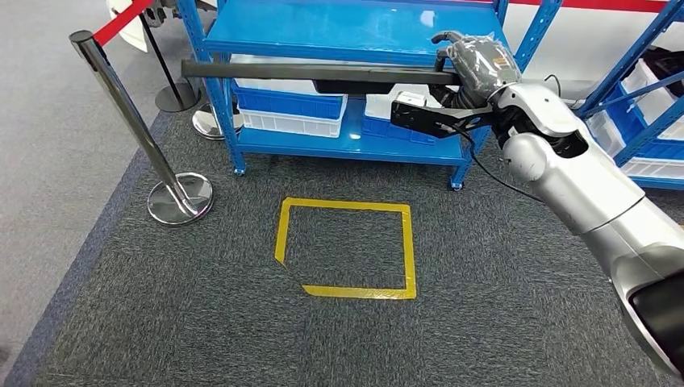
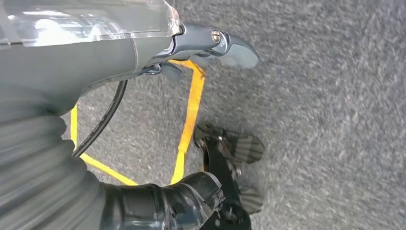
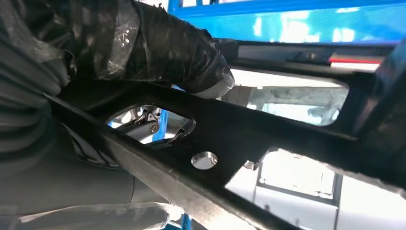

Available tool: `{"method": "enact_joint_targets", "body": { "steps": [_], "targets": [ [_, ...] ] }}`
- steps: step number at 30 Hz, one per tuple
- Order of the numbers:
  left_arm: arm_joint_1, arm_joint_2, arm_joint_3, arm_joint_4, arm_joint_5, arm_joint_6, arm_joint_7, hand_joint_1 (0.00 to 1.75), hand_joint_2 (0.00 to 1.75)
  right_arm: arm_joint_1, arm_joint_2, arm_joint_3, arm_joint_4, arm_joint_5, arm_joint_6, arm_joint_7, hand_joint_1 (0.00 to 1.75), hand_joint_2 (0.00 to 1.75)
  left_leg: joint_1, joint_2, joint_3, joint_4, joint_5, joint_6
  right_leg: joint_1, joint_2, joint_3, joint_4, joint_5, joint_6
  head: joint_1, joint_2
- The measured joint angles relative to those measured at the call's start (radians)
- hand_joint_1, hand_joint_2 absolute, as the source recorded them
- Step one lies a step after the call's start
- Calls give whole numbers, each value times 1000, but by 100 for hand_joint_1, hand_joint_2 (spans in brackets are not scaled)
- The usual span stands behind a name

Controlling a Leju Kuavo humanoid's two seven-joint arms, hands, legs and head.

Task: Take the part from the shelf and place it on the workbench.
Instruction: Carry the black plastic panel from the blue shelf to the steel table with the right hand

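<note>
From the head view, the right hand [image 1: 476, 64] grips a long flat black metal part [image 1: 306, 74], level before the blue metal shelf [image 1: 347, 32]. Yellow tape square [image 1: 347, 246] marks rough grey carpet [image 1: 202, 322].

Left wrist view: the left hand [image 2: 210, 48] hangs over carpet; I cannot tell its state.

Right wrist view: dark fingers [image 3: 182, 52] wrap the part's holed frame.

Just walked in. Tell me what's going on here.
The robot's right hand grips one end of a long black part, holding it level in front of the blue shelf, which carries blue and white bins. The left hand hangs over the grey carpet near a yellow tape square, holding nothing. A stanchion with a red belt stands to the left. The part has not been set down yet.
</note>
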Motion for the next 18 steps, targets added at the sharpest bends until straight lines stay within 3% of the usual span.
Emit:
{"method": "enact_joint_targets", "body": {
  "steps": [2,3,4,6,8,10,12,13,14,16,17,18],
  "targets": [
    [0,0,0,0,0,1,-1,0,175,3,-1,-2,0,2,0,-1,175,175,-1,0,-24,1,19,4,-3,2,-21,123,-77,7,0,0],
    [0,0,0,0,0,1,-1,0,175,4,-2,-2,0,4,0,-1,175,175,-1,1,-36,1,28,3,-3,2,-18,159,-86,9,0,0],
    [0,0,0,0,0,1,-1,0,175,6,-2,-2,0,5,0,-1,175,175,-1,1,-48,2,38,2,-4,3,0,163,-74,10,0,0],
    [0,0,0,0,0,2,-1,0,175,6,-3,-2,0,8,0,-1,175,175,-1,1,-68,3,56,-2,-3,3,84,70,-25,3,0,0],
    [0,-2,-1,0,0,2,-1,0,175,3,-3,-3,-4,11,0,-2,175,175,-2,1,-83,1,75,-9,5,4,177,-68,-18,-9,0,0],
    [0,-3,-1,0,0,2,-1,0,175,0,-4,-5,-7,13,0,-3,175,175,0,1,-89,-8,98,-20,14,4,208,-135,-26,-19,0,0],
    [2,-3,-2,0,1,2,0,0,175,-3,-4,-6,-8,17,1,-3,175,175,0,-1,-94,-21,113,-32,13,0,194,-149,-3,-30,0,0],
    [3,-3,-2,0,2,3,-1,0,175,-4,-4,-6,-7,18,1,-3,175,175,-1,-3,-100,-14,96,-38,10,-4,187,-156,11,-37,0,0],
    [4,-2,-2,1,2,3,-1,0,175,-4,-4,-6,-7,19,1,-3,175,175,-1,-4,-110,10,58,-43,6,-7,176,-162,27,-44,-1,0],
    [3,-2,-3,1,2,3,-1,0,175,-5,-3,-5,-7,20,2,-3,175,175,2,-3,-136,121,-55,-51,4,-9,147,-163,54,-53,-1,0],
    [3,-2,-3,1,3,3,-1,0,175,-5,-3,-5,-7,21,2,-3,175,175,4,-3,-145,189,-95,-55,4,-9,129,-160,67,-54,-1,0],
    [3,-2,-3,1,3,4,-1,0,175,-4,-4,-5,-6,21,2,-3,175,175,5,-3,-148,246,-108,-60,5,-9,110,-156,79,-53,-1,0]
  ]
}}
